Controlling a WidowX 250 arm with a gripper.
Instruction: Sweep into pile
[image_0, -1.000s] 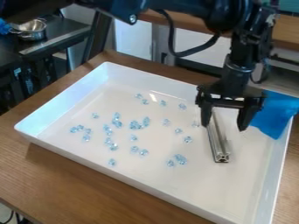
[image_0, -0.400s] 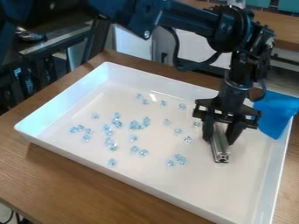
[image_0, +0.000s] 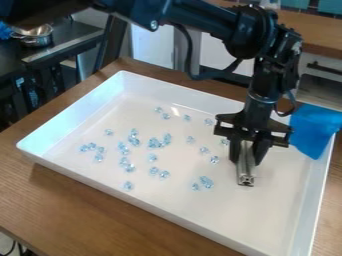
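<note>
The black gripper (image_0: 247, 159) hangs over the right half of the white tray, its fingers shut on a silver metal bar (image_0: 246, 172). The bar lies lengthwise between them, its square end pointing toward the camera, low at the tray floor. To the left of the bar, clear bluish pieces (image_0: 155, 143) are scattered over the tray floor, some in small clusters. A pair of pieces (image_0: 206, 182) is just left of the bar's near end, apart from it.
The tray's raised near wall (image_0: 133, 200) runs diagonally across the wooden table (image_0: 87, 205). A blue cloth (image_0: 312, 129) hangs over the right back corner of the tray. A metal pot (image_0: 33, 35) stands on a dark counter at the upper left.
The gripper has come down around the bar and its fingers have closed on it. The bar's near end has shifted slightly left. The scattered pieces have stayed put.
</note>
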